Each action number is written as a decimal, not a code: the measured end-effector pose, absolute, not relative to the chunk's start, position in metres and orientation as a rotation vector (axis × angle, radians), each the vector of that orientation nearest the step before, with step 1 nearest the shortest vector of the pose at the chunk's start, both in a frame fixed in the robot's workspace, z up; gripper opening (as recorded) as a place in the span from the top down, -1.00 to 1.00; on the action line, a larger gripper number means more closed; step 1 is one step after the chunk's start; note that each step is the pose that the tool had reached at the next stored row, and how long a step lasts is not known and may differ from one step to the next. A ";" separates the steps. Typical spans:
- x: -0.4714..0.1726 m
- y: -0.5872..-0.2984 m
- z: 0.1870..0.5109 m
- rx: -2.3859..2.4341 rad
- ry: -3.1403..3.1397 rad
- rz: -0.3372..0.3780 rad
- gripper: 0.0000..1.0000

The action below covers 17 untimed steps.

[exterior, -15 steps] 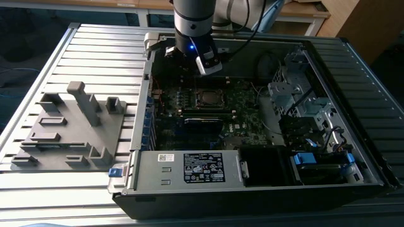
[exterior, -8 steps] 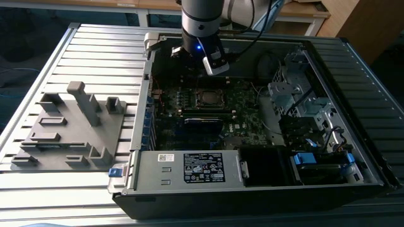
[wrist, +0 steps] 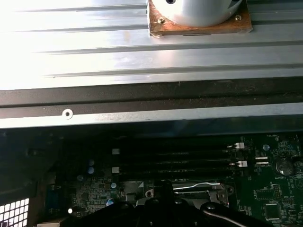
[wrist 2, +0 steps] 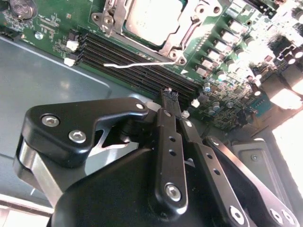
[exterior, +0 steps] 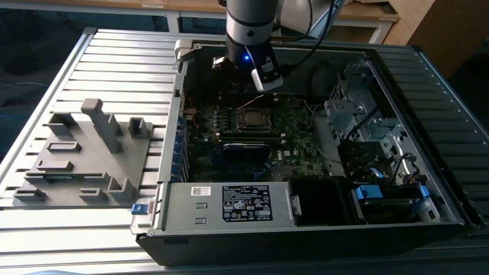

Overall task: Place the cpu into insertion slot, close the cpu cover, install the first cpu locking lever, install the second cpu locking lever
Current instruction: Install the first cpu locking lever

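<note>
At the exterior view's left a grey moulded fixture (exterior: 84, 166) with upright posts lies on the slatted aluminium table (exterior: 114, 63). Just beside it stands the open computer case (exterior: 306, 246). The labelled power supply (exterior: 229, 203) is in the case's lower part, and the green motherboard (exterior: 298, 143) lies flat behind it.

In the middle of the frame the cpu (exterior: 253, 118) sits in the insertion slot (exterior: 238, 119). In the second wrist view its dull silver face (wrist 2: 151, 19) shows through the cut-out of the cpu cover (wrist 2: 163, 46), which lies down around it. A thin silvery locking lever (wrist 2: 139, 64) stands out over the long black memory slots (wrist 2: 118, 49) (whether it is latched I cannot tell).

The gripper (exterior: 266, 86) hangs from the arm in the upper middle of the frame, near the socket and apart from it. Its fingers (wrist 2: 169, 124) are pressed together with nothing between them.

At the exterior view's right are a metal drive cage (exterior: 359, 109) and blue plastic tabs (exterior: 367, 192).
</note>
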<state>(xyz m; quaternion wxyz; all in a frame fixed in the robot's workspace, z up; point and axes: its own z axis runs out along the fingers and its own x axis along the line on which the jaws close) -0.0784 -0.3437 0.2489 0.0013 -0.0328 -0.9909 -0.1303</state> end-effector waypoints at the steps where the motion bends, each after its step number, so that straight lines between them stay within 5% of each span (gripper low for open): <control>1: -0.078 -0.344 0.249 -0.103 -3.111 -0.409 0.79; 17: -0.078 -0.344 0.248 -0.103 -3.113 -0.395 0.79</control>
